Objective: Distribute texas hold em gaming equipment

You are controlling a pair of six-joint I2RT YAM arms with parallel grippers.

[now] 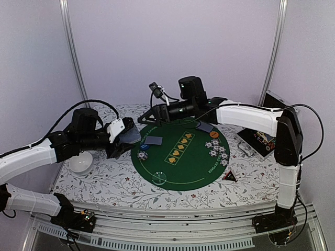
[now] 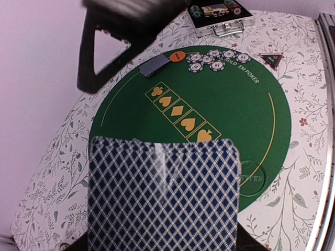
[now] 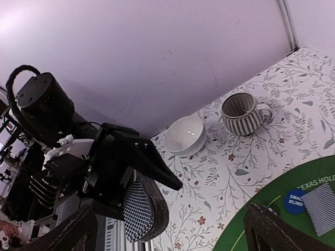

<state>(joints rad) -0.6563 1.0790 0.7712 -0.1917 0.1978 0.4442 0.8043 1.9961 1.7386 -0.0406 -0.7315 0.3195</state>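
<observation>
Left gripper (image 1: 123, 141): clamped on deck (image 2: 162, 196), centre-left of frame.
Right gripper (image 1: 146, 119): jaws wide apart, upper centre, over mat (image 1: 183, 167) edge.
Chips (image 1: 217, 149): clustered on mat's right; card (image 1: 154, 140) lies left.

Plain lilac walls (image 1: 172, 47) are enclosing the worktop (image 1: 157, 208), which is wearing a white floral cloth (image 1: 99, 183). Two metal poles (image 1: 73, 52) are standing at its far corners, catching soft even light.

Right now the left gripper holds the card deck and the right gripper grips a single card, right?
No: the left gripper holds the card deck, but the right gripper is open and empty, as the right wrist view shows.
</observation>
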